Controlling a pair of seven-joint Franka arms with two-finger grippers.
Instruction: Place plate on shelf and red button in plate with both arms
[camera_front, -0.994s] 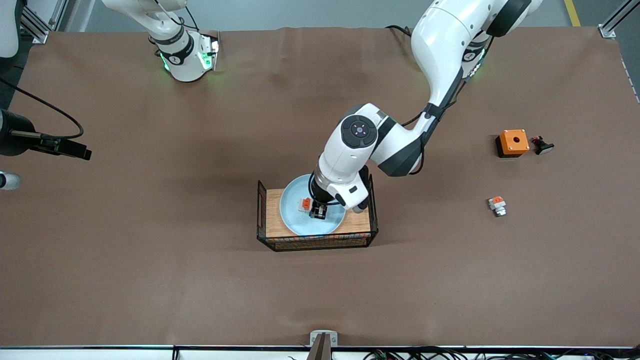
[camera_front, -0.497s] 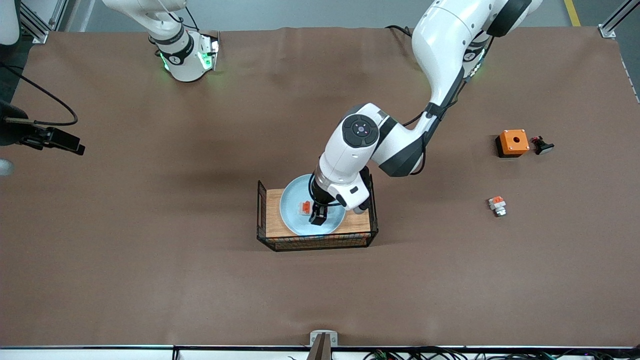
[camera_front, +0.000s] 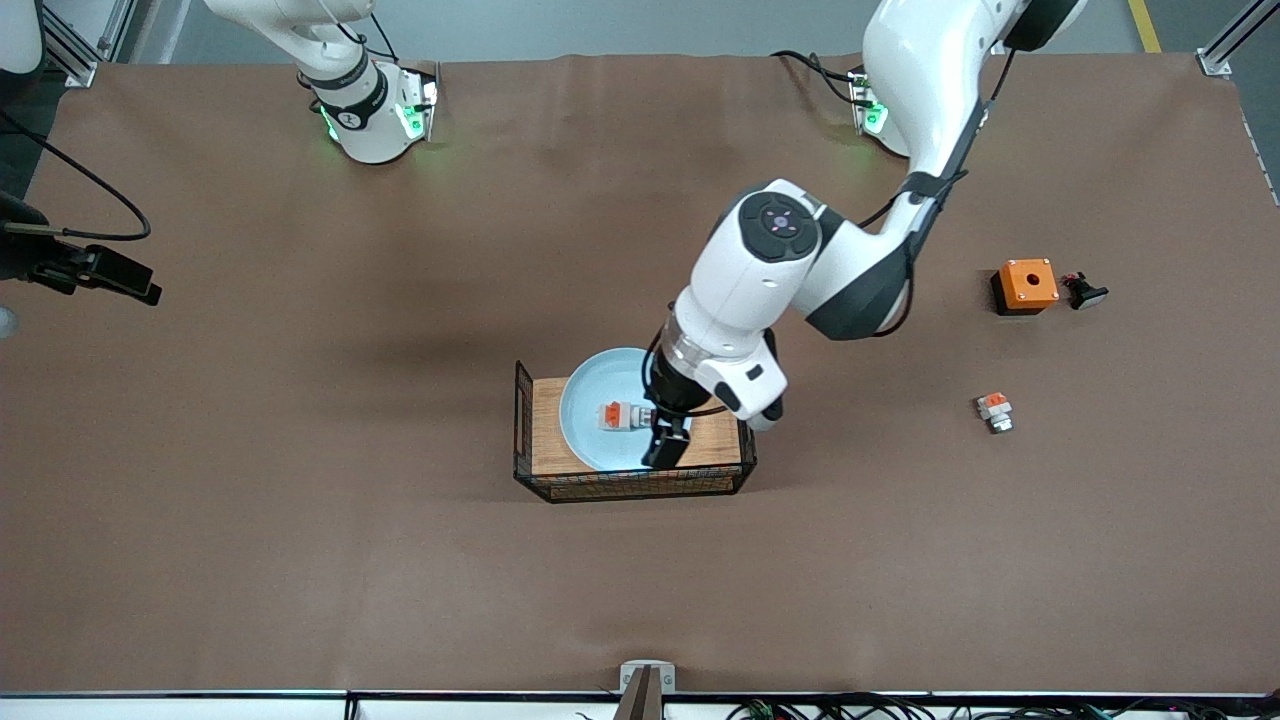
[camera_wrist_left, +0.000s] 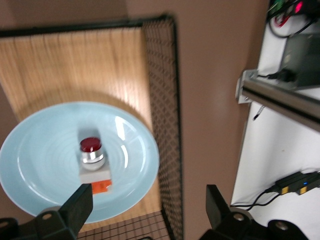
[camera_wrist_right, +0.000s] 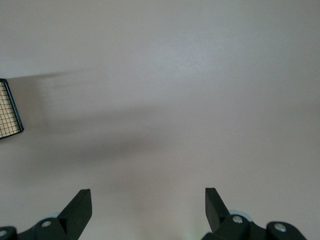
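Note:
The pale blue plate (camera_front: 588, 392) lies in a wire basket (camera_front: 530, 482) with a wooden floor, mid-table. The red button (camera_front: 618, 415) lies on its side on the plate, free of any gripper. In the left wrist view the plate (camera_wrist_left: 40, 165) and the button (camera_wrist_left: 92, 159), red tip showing, lie below the fingers. My left gripper (camera_front: 668, 445) is open and empty, over the plate's rim and the basket at the left arm's end; it also shows in the left wrist view (camera_wrist_left: 149, 205). My right gripper (camera_front: 115, 278) waits open over bare table at the right arm's end, as its wrist view (camera_wrist_right: 149, 202) shows.
An orange box with a hole (camera_front: 1027, 285) and a black piece with a pale cap (camera_front: 1085, 292) stand toward the left arm's end. A white-orange piece with a silver tip (camera_front: 994, 410) lies nearer the camera than them. A basket corner (camera_wrist_right: 10, 110) shows in the right wrist view.
My left gripper has drawn away from the button and risen toward the left arm's end; the button stays on the plate. The right arm's hand has shifted slightly at the table's edge.

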